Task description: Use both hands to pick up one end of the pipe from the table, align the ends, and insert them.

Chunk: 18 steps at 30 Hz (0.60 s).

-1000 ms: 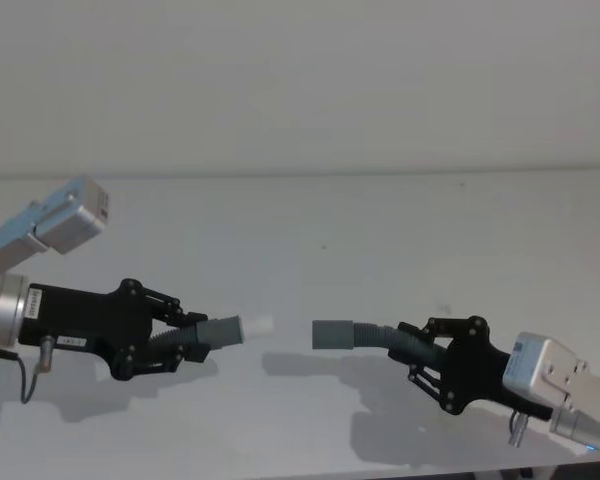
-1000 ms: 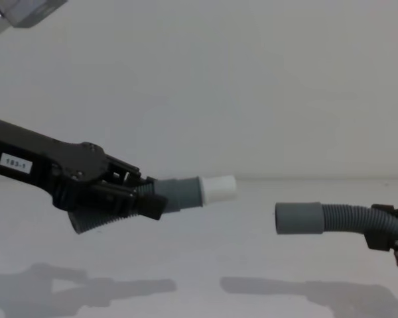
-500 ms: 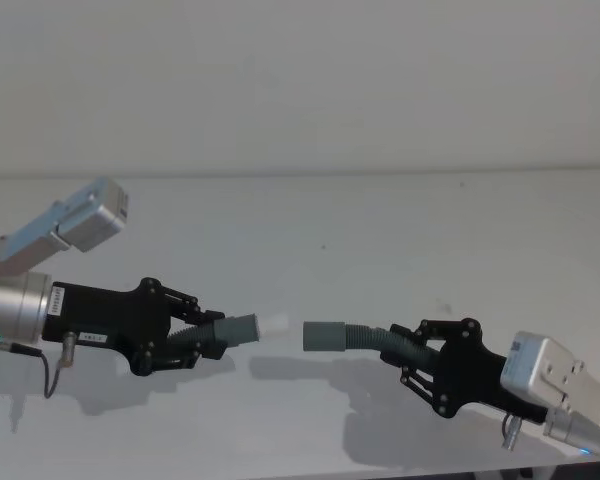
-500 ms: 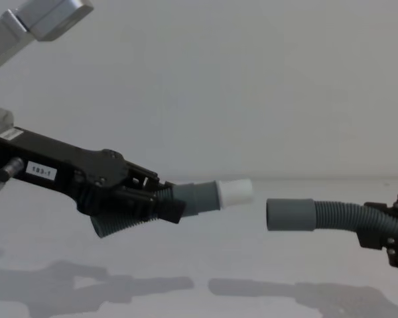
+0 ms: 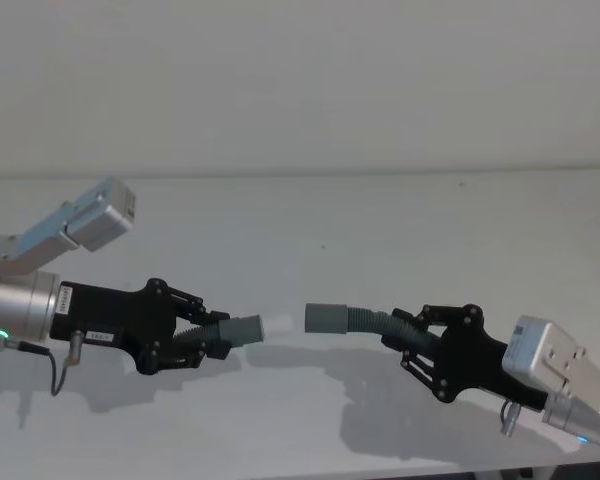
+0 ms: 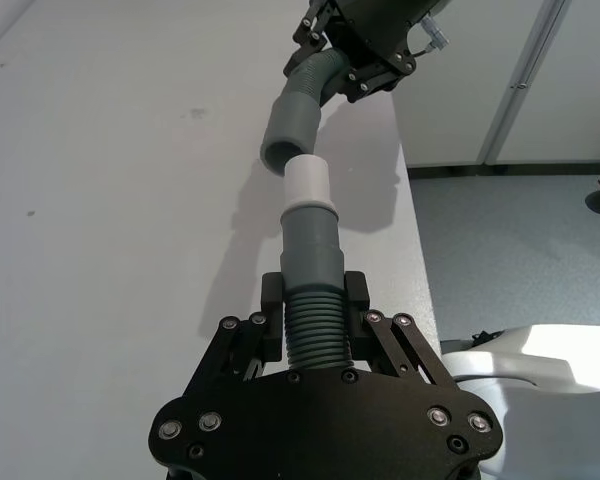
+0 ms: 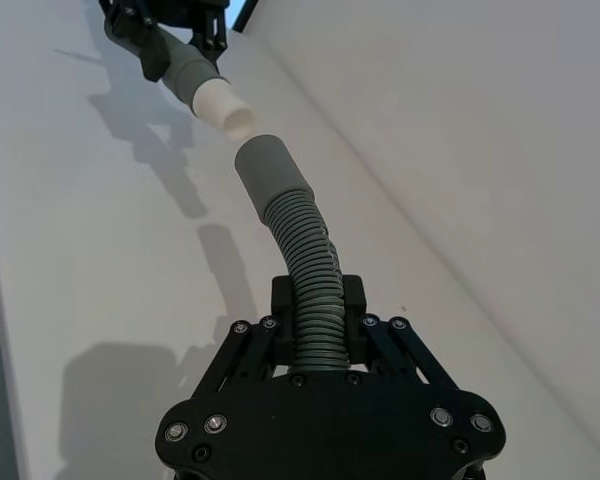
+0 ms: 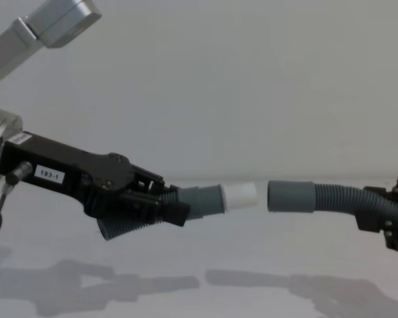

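Observation:
Both grippers hold their pipe pieces in the air above the white table. My left gripper is shut on one ribbed grey hose, whose white plug tip points right. My right gripper is shut on the other ribbed hose, whose smooth grey cuff points left. The tip and the cuff's mouth face each other at nearly the same height. A narrow gap separates them.
The table's front edge runs just below both arms. A silver link of the left arm rises behind the left gripper. The plain wall stands behind the table. Floor shows beyond the table's side edge.
The left gripper has moved right with its hose and the right hose's cuff has come left and slightly up. The gap between tip and cuff has shrunk to a sliver.

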Available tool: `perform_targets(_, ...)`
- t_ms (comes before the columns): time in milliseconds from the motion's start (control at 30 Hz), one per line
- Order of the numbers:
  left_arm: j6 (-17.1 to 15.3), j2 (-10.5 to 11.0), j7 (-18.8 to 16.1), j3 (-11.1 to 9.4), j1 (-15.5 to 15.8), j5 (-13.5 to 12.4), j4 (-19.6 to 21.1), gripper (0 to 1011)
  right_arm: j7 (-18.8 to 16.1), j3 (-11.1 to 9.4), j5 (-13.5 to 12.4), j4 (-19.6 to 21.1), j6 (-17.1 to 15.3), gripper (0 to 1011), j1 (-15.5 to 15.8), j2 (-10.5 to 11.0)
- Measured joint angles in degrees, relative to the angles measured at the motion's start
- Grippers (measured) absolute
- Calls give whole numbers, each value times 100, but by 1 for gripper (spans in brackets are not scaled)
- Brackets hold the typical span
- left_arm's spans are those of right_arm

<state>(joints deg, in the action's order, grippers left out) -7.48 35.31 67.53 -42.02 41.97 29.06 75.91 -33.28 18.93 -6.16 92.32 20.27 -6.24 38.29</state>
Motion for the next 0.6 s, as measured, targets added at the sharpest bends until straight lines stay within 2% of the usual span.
perform_targets(600,72,-19,1,-88,69,45,-134,321,-11,-15,-54,-14,-13,252,-40,-31)
